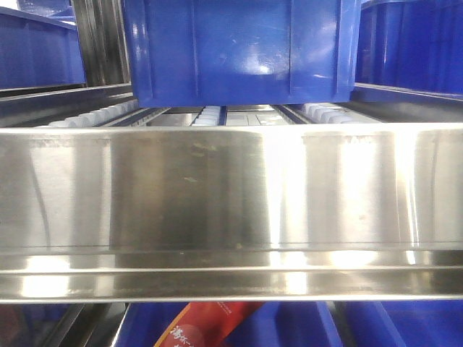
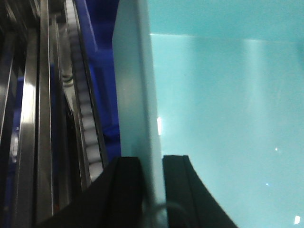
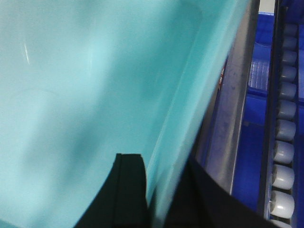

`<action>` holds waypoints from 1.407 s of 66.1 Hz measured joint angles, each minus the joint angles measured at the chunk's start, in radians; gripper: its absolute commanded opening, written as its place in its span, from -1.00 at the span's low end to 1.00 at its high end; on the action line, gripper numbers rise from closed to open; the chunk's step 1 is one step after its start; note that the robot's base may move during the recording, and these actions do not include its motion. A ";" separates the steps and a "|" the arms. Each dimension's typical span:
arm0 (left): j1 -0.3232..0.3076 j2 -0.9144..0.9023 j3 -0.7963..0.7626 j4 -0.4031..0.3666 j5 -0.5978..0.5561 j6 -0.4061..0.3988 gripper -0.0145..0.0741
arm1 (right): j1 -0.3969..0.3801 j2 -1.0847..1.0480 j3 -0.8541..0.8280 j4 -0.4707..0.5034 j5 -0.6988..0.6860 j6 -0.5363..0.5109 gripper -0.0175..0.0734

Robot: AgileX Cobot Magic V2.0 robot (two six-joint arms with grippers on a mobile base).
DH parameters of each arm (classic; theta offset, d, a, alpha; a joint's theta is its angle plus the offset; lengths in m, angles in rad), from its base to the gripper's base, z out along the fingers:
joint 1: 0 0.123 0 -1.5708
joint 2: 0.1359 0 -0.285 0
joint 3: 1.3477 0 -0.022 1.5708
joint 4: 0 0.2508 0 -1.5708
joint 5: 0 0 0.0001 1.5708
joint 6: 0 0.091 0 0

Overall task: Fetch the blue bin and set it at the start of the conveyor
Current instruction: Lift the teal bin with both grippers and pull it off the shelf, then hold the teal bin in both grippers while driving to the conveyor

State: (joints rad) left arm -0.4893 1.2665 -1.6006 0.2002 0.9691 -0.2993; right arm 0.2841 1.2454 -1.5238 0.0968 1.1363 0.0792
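Turquoise smooth-walled plastic tub [image 2: 223, 118]: I see L end effector [image 2: 151, 166] and R end effector [image 3: 159, 187] each clamped over its wall, shiny steel roller shelf [image 1: 231, 188] alongside.

A crate [image 1: 239, 50] sits on the roller shelf [image 1: 210, 116] behind its front rail [image 1: 231, 195]. One wall of the bin [image 2: 228, 95] stands within the left pincer [image 2: 152, 159], another within the right pincer [image 3: 161, 164].

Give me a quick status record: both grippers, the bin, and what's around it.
left gripper: fingers either side of the blue bin wall, clamped
right gripper: astride a bin wall, looks clamped; view blurred
bin contents: none visible in the parts shown
surroundings: stainless-steel roller shelf, dark blue crate on it
conveyor start: not in view
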 measured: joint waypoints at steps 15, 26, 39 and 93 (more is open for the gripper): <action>0.000 0.002 0.002 0.018 -0.077 0.012 -0.92 | 0.000 0.000 -0.001 0.000 -0.007 0.000 -0.95; 0.000 0.002 0.002 0.030 -0.133 0.018 -0.92 | 0.000 0.000 -0.001 0.000 -0.007 0.002 -0.95; 0.000 0.002 0.002 0.041 -0.186 0.023 -0.92 | 0.000 0.000 -0.002 0.000 -0.008 0.002 -0.95; 0.000 0.002 0.004 0.041 -0.205 0.025 -0.92 | -0.002 -0.003 -0.002 0.002 -0.008 0.007 -0.95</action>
State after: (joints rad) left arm -0.4893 1.2686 -1.5970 0.2411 0.7637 -0.2746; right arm 0.2823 1.2420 -1.5261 0.0986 1.1282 0.0858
